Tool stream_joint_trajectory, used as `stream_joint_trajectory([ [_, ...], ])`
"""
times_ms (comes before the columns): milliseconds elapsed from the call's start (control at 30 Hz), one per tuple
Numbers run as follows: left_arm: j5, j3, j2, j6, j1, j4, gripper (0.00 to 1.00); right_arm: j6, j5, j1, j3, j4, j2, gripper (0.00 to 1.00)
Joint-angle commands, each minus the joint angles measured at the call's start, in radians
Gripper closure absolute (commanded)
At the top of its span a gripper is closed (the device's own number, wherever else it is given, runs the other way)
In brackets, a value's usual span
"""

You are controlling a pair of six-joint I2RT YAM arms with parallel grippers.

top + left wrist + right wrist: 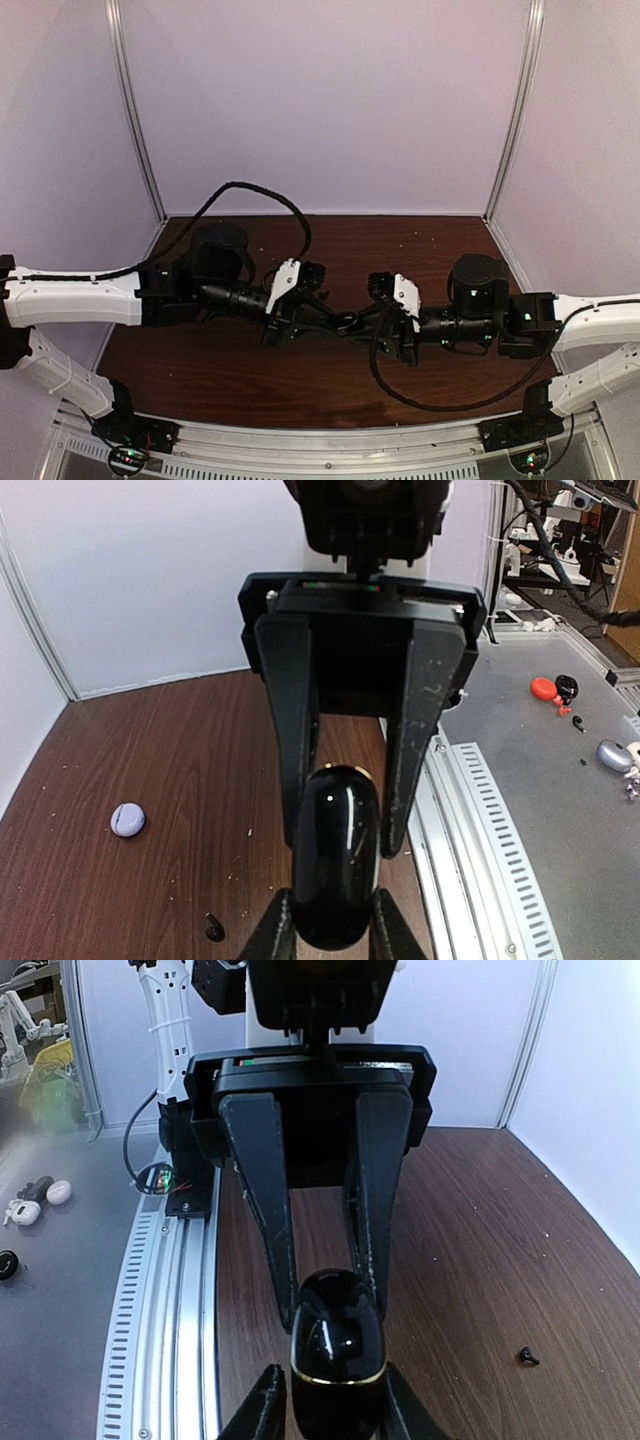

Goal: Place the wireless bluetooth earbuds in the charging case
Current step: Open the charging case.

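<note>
**Clamped at One End, Held Clear**

Underneath everything, a dark wood surface (300, 385), boxed in by pale walls. Reaching across it from either side, the left arm (70, 298) and the right arm (590, 322), meeting nose to nose at the middle.

Between them, gripped by the left jaws only, a glossy black charging case (335, 870). Pinched at one end by the left jaws, seen as two dark fingertips (272, 932) at the bottom of the left wrist view. Loosely straddled at the other end by the right jaws, with long fingers (296, 740) standing open around it from the opposite direction. Only the left set closed firmly onto it, the right set opening. Held off the surface, lengthwise along the line of the two arms. Ringed by a thin gold seam in the right wrist view, lid and base together.

Well apart, toward the far side of the surface, a small round lavender case (128, 820) with a dark seam across it.

Near the left jaws, on the wood to their far side, one tiny black earbud (213, 928), outside any case. In the right wrist view, another tiny black piece (527, 1356) on the surface; cannot tell whether the same earbud or a second.
</note>
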Motion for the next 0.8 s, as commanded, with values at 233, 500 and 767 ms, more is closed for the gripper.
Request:
stream_joint_trajectory([
  [233,0.006,0.037,0.020,-0.001,0.007,0.032,0.90,-0.004,-0.043,0.005,0.014,0.016,0.017,0.71],
  [500,-0.006,0.033,0.016,-0.016,0.008,0.044,0.72,-0.006,-0.043,0.006,0.010,0.019,0.019,0.87],
  [767,-0.065,0.020,-0.002,-0.060,0.007,0.078,0.58,-0.005,-0.046,0.006,-0.007,0.027,-0.002,0.93],
])
